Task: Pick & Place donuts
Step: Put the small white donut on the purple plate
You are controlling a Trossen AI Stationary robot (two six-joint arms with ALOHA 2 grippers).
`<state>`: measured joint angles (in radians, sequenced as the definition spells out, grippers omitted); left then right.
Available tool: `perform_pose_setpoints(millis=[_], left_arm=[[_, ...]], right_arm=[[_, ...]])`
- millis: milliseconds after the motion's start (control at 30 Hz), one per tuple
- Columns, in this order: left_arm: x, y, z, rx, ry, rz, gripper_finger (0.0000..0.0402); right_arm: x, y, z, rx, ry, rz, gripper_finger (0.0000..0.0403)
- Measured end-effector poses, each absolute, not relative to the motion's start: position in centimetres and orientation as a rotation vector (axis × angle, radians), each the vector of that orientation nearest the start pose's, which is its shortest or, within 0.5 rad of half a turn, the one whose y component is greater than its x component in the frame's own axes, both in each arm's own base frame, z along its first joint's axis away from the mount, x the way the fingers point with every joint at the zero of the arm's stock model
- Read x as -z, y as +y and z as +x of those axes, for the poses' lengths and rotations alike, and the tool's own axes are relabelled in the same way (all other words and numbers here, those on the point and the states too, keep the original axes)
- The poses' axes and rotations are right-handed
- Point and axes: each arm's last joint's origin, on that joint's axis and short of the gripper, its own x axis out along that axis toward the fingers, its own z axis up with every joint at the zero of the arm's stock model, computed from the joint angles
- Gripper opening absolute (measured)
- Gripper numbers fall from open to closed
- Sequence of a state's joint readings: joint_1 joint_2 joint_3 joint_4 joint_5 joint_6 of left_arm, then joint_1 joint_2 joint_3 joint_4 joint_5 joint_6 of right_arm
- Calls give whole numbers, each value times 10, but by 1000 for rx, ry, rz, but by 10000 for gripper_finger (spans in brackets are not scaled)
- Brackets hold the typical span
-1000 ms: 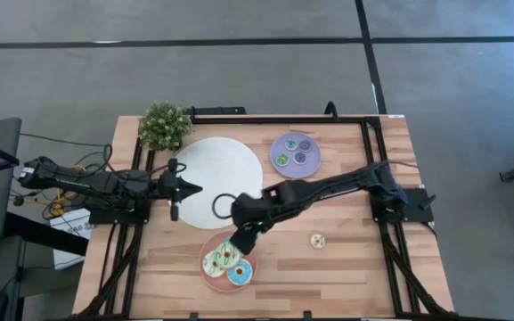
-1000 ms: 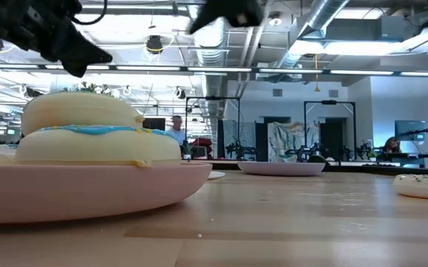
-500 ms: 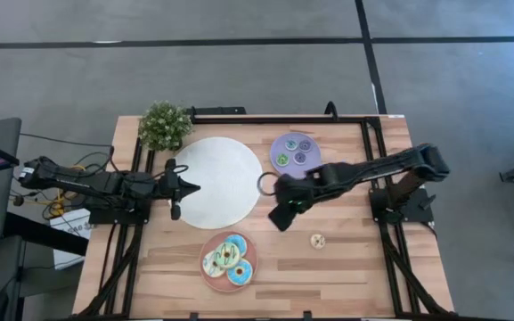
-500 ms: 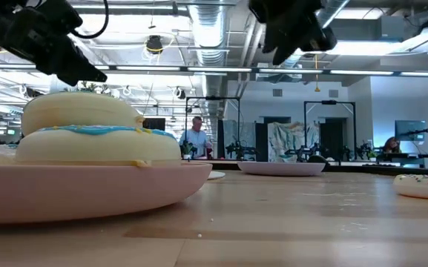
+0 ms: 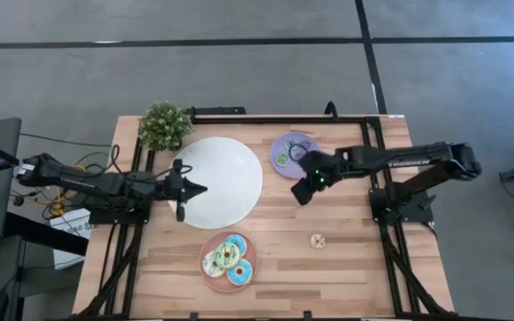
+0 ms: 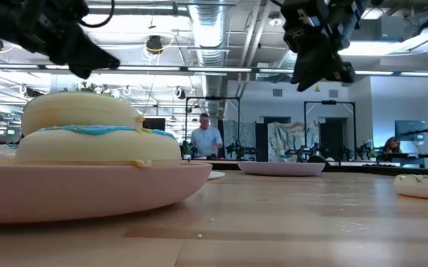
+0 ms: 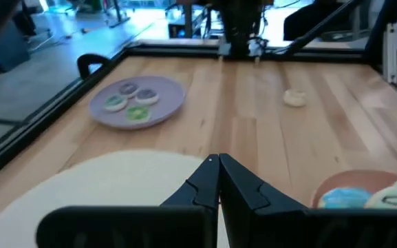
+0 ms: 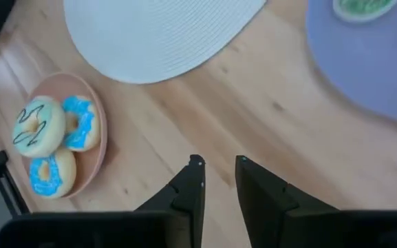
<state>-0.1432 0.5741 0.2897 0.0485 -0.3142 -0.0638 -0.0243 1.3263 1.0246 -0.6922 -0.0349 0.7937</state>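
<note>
Four donuts lie on the pink plate (image 5: 205,275) near the front edge: a pale green one, a whitish one and two with blue icing (image 8: 81,122) (image 8: 47,172). A sprinkled donut (image 5: 318,241) lies alone on the wood to the right. Several mini donuts (image 7: 137,114) sit on the lilac plate (image 5: 285,143). My right gripper (image 8: 217,162) hovers above the table at the lilac plate's near edge, open by a narrow gap, nothing between its fingers. My left gripper (image 5: 201,188) is shut and empty above the left part of the white plate (image 5: 230,178).
A potted plant (image 5: 165,125) stands at the far left corner. A black frame rail (image 5: 363,152) runs along the table's sides. Bare wood lies between the pink plate and the sprinkled donut. People move in the room beyond the table.
My right gripper has drawn away from the pink plate, going toward the table's far right until it hangs by the lilac plate's near edge. The four donuts on the pink plate lie as before.
</note>
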Motion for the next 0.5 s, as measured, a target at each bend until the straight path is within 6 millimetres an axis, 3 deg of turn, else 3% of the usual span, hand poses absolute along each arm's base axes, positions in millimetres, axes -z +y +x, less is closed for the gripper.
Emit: perform_pose_setpoints(millis=[267, 500], left_arm=[[-211, -11, 170, -248, 165, 85, 0], [-219, 1, 164, -240, 124, 72, 0]], right_arm=[[-269, -46, 255, 331, 895, 725, 71], [-268, -71, 252, 310, 880, 704, 71]])
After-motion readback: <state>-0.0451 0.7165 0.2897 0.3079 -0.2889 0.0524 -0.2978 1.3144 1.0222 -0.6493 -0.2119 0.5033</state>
